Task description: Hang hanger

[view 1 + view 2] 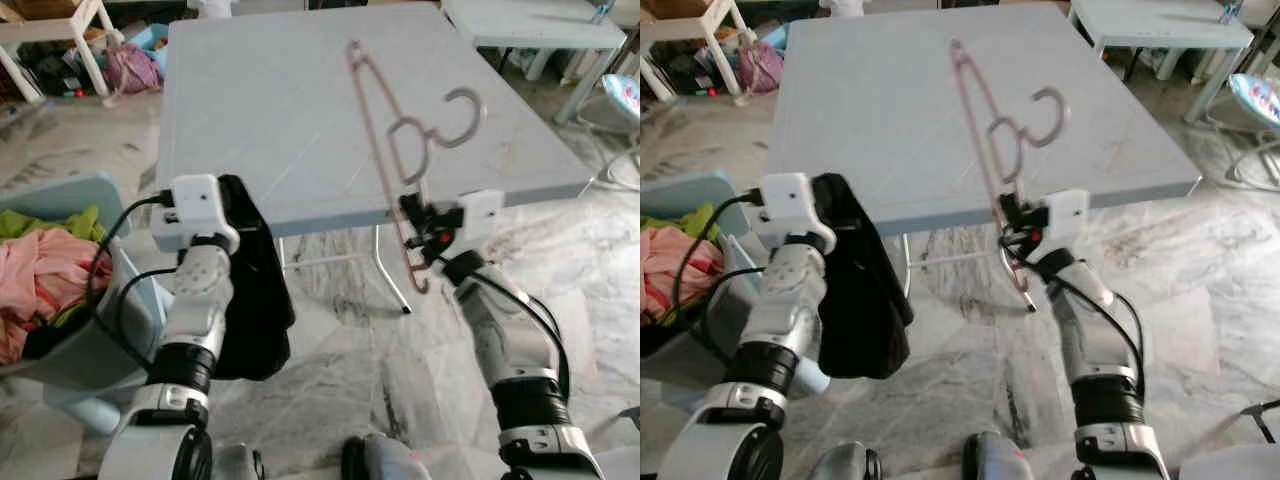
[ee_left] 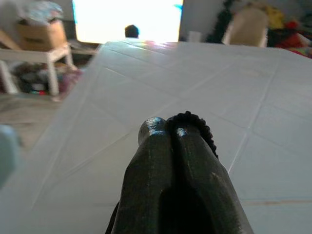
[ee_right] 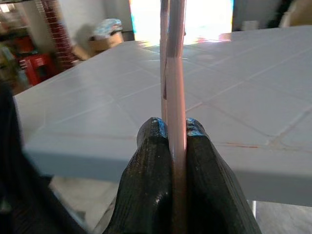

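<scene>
A pink hanger [image 1: 375,120] stands tilted over the front of the pale grey table [image 1: 270,100], its hook [image 1: 462,115] pointing right. My right gripper [image 1: 415,215] is shut on the hanger's lower bar at the table's front edge. In the right wrist view the fingers [image 3: 151,161] pinch the pink bar [image 3: 174,73] between them. My left gripper [image 2: 170,126] is shut on a black garment [image 1: 255,300], which hangs down beside the table's front left corner. A fold of the black cloth [image 2: 201,130] shows between its fingertips.
A light blue basket [image 1: 105,345] with pink and green clothes stands to my left. The table's metal legs [image 1: 390,275] run below its front edge. White tables stand at the back right [image 1: 530,25] and back left [image 1: 60,30].
</scene>
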Available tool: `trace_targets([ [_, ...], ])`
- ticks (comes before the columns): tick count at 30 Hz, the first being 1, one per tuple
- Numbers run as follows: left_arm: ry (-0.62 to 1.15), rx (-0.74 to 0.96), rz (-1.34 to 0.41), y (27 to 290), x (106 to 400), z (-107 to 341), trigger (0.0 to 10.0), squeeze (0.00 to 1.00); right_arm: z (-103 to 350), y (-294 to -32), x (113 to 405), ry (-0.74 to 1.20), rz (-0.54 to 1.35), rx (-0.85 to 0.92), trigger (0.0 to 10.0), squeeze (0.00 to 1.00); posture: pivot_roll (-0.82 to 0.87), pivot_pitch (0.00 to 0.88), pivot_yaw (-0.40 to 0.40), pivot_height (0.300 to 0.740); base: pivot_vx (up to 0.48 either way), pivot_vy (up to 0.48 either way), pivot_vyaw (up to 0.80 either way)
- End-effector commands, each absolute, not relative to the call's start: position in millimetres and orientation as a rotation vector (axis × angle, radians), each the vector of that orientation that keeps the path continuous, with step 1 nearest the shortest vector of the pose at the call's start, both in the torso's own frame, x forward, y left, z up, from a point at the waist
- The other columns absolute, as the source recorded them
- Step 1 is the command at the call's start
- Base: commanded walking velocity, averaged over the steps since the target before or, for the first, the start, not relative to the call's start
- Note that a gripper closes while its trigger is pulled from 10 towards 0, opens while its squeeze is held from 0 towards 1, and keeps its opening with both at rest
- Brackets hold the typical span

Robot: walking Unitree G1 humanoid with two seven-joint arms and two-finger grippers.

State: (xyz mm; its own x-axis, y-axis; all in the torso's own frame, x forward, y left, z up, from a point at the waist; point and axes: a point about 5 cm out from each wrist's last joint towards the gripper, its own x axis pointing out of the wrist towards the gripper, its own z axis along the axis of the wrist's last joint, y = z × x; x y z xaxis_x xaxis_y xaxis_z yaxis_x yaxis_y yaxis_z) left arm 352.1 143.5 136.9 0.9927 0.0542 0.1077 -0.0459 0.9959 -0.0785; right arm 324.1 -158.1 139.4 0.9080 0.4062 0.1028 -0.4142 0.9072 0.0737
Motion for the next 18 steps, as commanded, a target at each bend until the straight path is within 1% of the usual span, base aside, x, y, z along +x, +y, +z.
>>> trace_targets([
  [1,-0.119,-0.082,0.029,135.7,351.8,138.4,0.0,0.0,143.2,-168.7,323.3,-0.1,0.39,0.078,10.0,0.0,-0.06,0.119,0.011,0.74,0.0,-0.48,0.0],
  [4,-0.118,-0.081,0.03,135.7,351.9,138.4,0.0,0.0,142.4,-167.5,323.1,-0.099,0.393,0.078,10.0,0.0,-0.06,0.119,0.011,0.74,0.0,-0.48,0.0],
  [13,-0.135,-0.094,0.031,137.2,351.3,140.0,0.0,0.0,143.3,-167.2,322.0,-0.104,0.398,0.086,10.0,0.0,-0.06,0.113,0.013,0.74,0.0,0.0,0.0],
  [18,-0.194,-0.044,0.069,146.0,349.2,153.3,0.0,0.0,146.5,-170.1,321.3,-0.115,0.4,0.067,10.0,0.0,-0.05,0.105,0.015,0.74,0.0,0.0,0.0],
])
